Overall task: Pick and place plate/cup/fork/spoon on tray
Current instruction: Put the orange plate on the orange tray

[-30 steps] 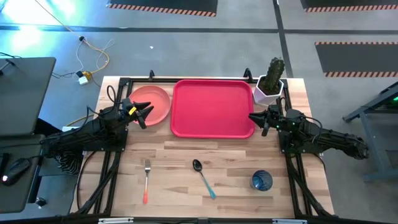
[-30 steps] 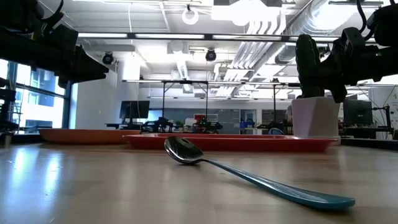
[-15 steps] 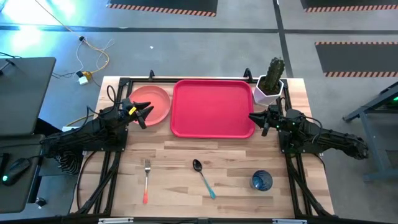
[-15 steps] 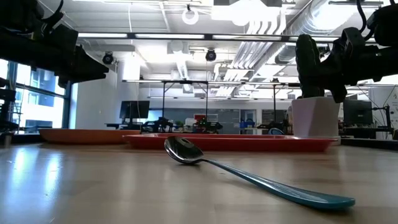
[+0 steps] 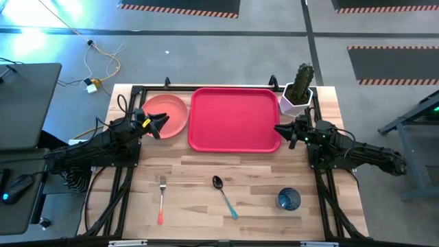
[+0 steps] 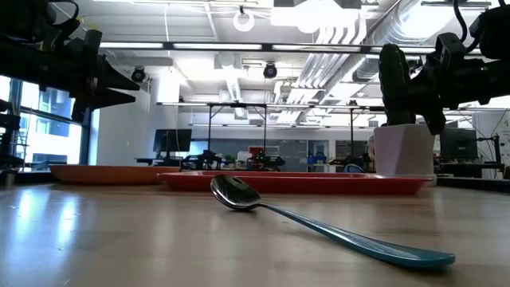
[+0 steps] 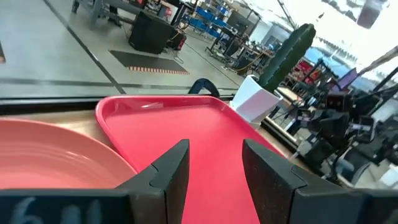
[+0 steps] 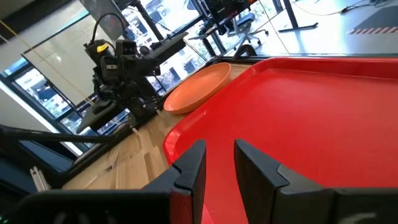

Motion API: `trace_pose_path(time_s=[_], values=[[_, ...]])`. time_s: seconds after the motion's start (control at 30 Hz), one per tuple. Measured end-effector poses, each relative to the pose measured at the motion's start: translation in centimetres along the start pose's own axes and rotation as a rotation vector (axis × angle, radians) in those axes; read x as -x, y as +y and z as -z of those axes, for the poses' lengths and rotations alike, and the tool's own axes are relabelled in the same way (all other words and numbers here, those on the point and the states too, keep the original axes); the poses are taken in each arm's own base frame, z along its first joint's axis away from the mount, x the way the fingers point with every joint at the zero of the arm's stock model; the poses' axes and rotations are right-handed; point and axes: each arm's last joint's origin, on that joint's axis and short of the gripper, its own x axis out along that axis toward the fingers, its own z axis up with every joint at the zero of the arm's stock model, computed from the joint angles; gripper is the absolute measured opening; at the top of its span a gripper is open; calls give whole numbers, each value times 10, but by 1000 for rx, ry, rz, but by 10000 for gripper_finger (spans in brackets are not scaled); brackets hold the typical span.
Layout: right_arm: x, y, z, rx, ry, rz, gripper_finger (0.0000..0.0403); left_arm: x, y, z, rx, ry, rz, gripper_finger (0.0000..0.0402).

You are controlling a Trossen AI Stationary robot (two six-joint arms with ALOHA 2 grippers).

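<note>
Wooden table carries the tray at upper centre, the plate touching its left edge. Fork, spoon and cup lie along the lower part. Left gripper hovers spread over the plate; right gripper, fingers parted, hangs at the tray's right edge.
</note>
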Motion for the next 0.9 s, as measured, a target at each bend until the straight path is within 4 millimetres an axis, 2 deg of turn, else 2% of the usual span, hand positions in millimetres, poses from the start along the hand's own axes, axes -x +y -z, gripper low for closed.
trace_pose_path(time_s=[0.9], values=[[0,0,0,-3,0,0,75,0,-1,1,27,22,34,138]])
